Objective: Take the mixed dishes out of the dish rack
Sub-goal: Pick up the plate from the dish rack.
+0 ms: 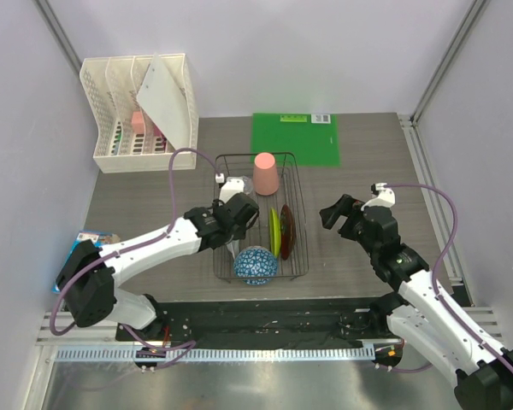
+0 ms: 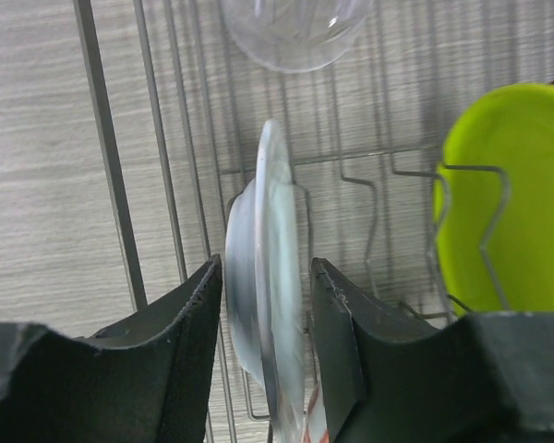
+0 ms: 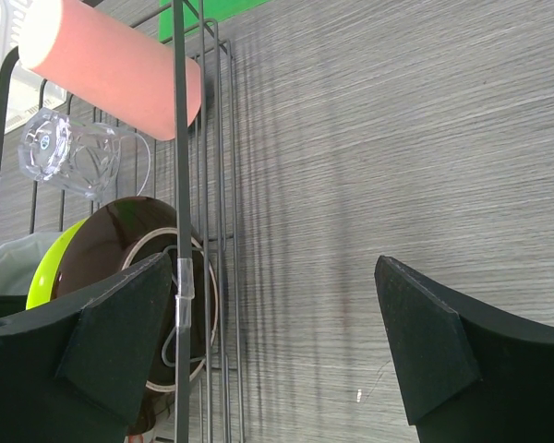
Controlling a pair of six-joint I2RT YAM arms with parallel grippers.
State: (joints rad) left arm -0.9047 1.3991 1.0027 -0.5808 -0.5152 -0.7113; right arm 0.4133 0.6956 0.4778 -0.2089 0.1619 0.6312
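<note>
Nothing seems unloaded yet: all dishes sit in the dish rack (image 1: pixel 261 218) at the table's middle. The left gripper (image 2: pixel 263 305) brackets the upright white plate (image 2: pixel 272 277), contact unclear; the right gripper (image 3: pixel 277 314) is spread wide, empty.

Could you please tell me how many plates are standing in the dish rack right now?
3, all on edge in the dish rack: the white plate between the left gripper fingers, the yellow-green plate beside it, and the dark red patterned plate rightmost. None looks hidden.

The grey wood-grain table (image 1: pixel 368 184) carries the dish rack (image 1: pixel 301 224), a green mat (image 1: pixel 295 141) — and a white organizer (image 1: pixel 111 111).
</note>
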